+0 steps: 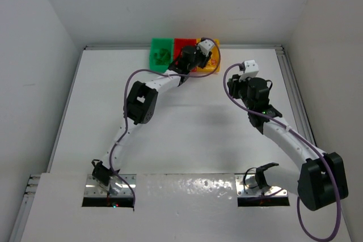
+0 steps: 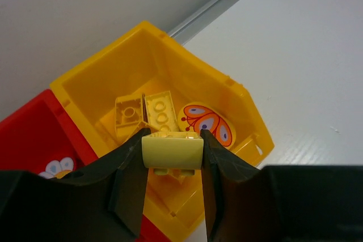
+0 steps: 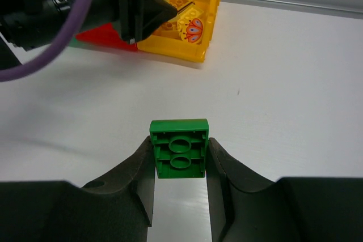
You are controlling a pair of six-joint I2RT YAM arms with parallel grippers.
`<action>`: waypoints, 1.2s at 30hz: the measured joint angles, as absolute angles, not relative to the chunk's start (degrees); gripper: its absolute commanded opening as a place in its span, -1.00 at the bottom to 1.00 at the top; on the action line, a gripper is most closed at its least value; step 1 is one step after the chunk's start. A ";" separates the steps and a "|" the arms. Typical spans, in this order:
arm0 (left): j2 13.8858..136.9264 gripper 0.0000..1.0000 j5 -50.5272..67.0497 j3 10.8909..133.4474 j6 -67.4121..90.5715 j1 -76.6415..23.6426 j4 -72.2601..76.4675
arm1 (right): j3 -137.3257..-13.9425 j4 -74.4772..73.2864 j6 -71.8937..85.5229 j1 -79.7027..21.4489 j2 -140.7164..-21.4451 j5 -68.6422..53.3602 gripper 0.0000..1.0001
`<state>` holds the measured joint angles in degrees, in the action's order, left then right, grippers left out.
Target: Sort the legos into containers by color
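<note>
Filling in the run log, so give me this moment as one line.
left gripper: shut on yellow brick, over yellow bin | right gripper: shut on green brick, over table

In a row, green bin (image 1: 161,41), red bin (image 2: 28,134), yellow bin (image 2: 108,75); yellow lego (image 2: 172,150) over the last; green lego (image 3: 179,148) apart.

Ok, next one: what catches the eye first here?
The left jaws hold a pale yellow brick over the yellow bin, which has yellow bricks inside, at the far edge of the table. The right jaws grip a green brick over the table, short of that bin.
</note>
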<state>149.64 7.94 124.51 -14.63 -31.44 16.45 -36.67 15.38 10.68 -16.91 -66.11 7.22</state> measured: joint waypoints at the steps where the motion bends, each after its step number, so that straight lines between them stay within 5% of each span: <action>1: 150.26 -0.76 7.53 124.51 -14.63 -31.44 16.95 | -36.67 15.35 10.68 -16.91 -66.08 7.03 -1.00; 6: 151.11 0.42 6.09 124.51 -14.50 -31.44 18.02 | -36.67 15.03 10.52 -16.91 -66.08 6.31 -1.00; 9: 151.11 0.76 5.02 124.95 -13.32 -31.44 19.38 | -36.67 14.85 10.55 -16.91 -66.08 5.91 -1.00; 19: 148.53 0.79 1.89 125.27 -11.92 -31.38 17.76 | -41.32 14.13 10.72 -16.91 -70.24 3.88 -1.00; 25: 140.68 0.79 -3.33 127.76 -11.60 -29.06 4.97 | -57.36 11.84 12.19 -17.15 -82.98 -0.34 -1.00; 36: 110.83 0.79 -7.99 109.58 -9.13 -1.63 -13.30 | -95.72 13.41 18.96 -25.82 -115.57 -4.58 -1.00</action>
<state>110.83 -7.99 109.58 -9.13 -1.63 -13.30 -95.72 13.41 18.96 -25.82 -115.57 -4.58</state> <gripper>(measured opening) 0.893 0.342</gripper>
